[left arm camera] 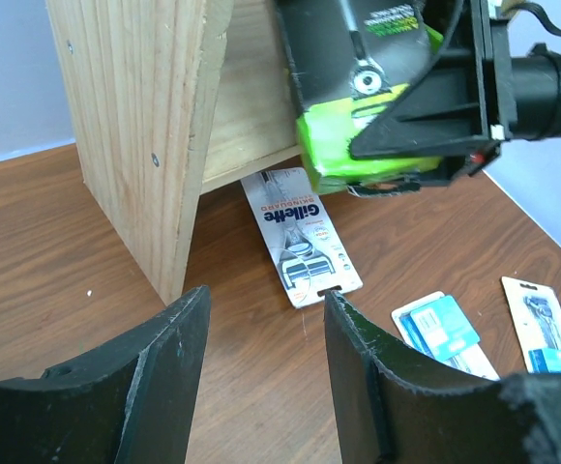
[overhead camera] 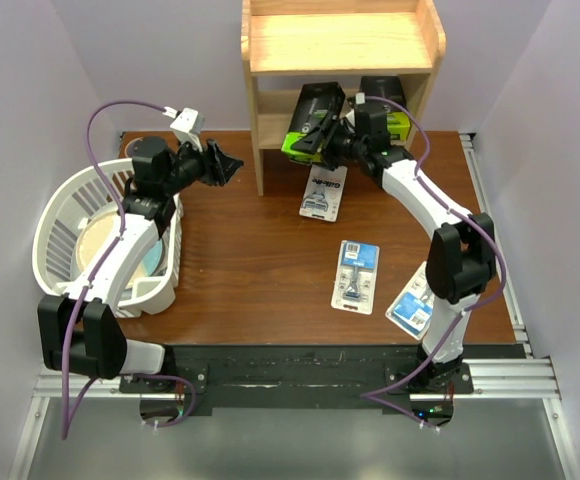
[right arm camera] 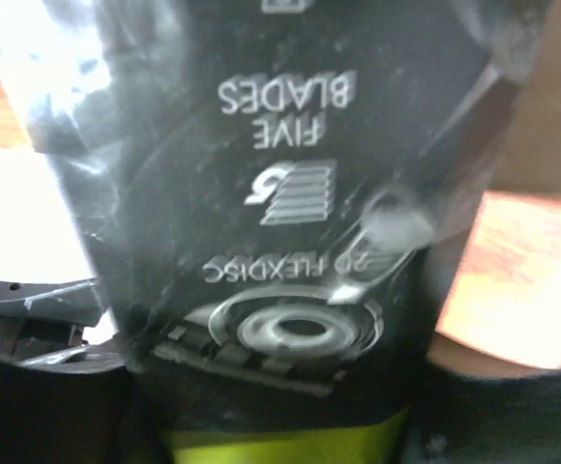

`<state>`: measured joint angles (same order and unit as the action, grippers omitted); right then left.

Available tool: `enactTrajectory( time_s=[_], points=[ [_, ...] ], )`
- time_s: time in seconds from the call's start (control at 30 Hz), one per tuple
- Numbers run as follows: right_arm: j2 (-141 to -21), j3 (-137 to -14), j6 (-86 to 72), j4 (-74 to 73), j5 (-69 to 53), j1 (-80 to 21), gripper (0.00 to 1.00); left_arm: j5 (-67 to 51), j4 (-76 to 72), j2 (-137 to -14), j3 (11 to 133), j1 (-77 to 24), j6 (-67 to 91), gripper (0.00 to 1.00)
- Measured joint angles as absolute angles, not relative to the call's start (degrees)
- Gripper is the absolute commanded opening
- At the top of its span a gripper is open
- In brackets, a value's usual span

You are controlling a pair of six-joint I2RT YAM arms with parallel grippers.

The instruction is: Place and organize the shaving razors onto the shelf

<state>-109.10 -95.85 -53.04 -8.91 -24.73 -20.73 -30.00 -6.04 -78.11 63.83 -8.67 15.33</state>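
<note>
My right gripper (overhead camera: 332, 135) is shut on a black razor box with a lime-green end (overhead camera: 313, 118), held tilted at the front of the wooden shelf's (overhead camera: 342, 42) lower tier. The box fills the right wrist view (right arm camera: 280, 193) and also shows in the left wrist view (left arm camera: 363, 87). A second black box (overhead camera: 387, 116) sits on the lower tier to its right. Three blister cards lie on the table: one by the shelf (overhead camera: 323, 192), one in the middle (overhead camera: 357, 276), one at the right (overhead camera: 413, 308). My left gripper (overhead camera: 225, 165) is open and empty, left of the shelf.
A white plastic basket (overhead camera: 55, 215) stands at the left under my left arm. The shelf's side panel (left arm camera: 135, 126) stands close in front of the left gripper (left arm camera: 266, 319). The nearest card (left arm camera: 300, 237) lies well below its fingertips (left arm camera: 179, 333).
</note>
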Motion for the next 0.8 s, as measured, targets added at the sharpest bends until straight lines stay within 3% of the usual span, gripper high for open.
enactTrajectory(
  time_s=[0.03, 0.07, 0.17, 0.57, 0.8],
  points=[
    [-109.9, -96.7, -52.9, -8.5, -25.3, -20.7, 0.72, -30.0, -5.9, -78.1, 63.8, -8.7, 15.3, 0.56],
    [-110.5, -97.6, -53.0, -7.9, -25.6, -20.7, 0.85, -30.0, -5.9, -78.1, 63.8, -8.7, 15.2, 0.56],
    [-111.7, -99.5, -53.3, -7.2, -25.5, -20.7, 0.95, -30.0, -5.9, -78.1, 63.8, -8.7, 15.2, 0.56],
    [-111.7, -99.8, -50.2, -9.3, -23.4, -20.5, 0.99, -30.0, -8.2, -77.6, 61.5, -9.8, 15.0, 0.57],
    [-110.7, -99.8, -46.3, -12.1, -20.4, -20.1, 0.99, -26.1, -11.1, -79.1, 61.4, -19.4, 10.8, 0.57]
  ],
)
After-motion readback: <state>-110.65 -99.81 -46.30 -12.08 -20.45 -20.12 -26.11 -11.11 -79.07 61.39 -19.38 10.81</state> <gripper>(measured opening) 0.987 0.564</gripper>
